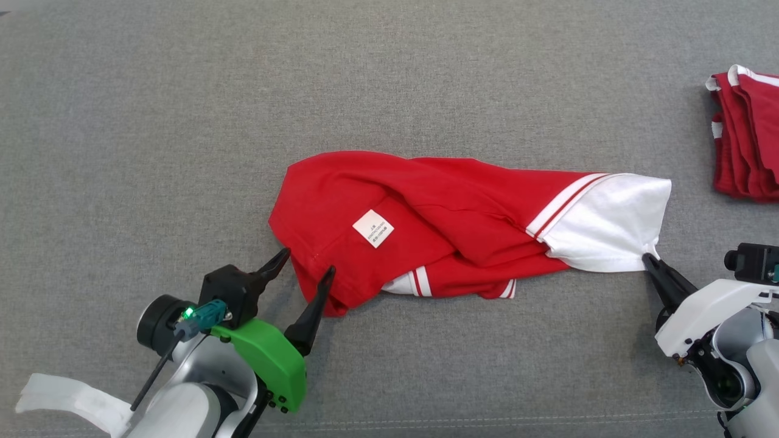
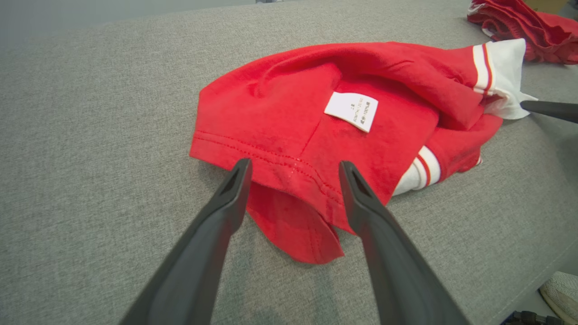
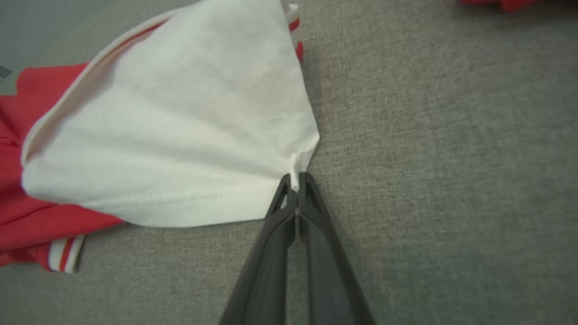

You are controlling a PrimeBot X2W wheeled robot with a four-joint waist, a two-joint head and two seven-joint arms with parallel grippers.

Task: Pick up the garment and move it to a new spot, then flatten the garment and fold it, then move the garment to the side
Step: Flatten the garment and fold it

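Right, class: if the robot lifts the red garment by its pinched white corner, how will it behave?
Probably floppy: the garment lies in soft rumpled folds, so it would likely drape from the right gripper, shut on its white corner. Probably light: that small pinch puckers the cloth. Pushed, it would likely bunch up, not roll.

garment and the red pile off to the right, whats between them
The stretch between the garment and the red pile is bare grey surface, with nothing lying on it, as the head view shows.
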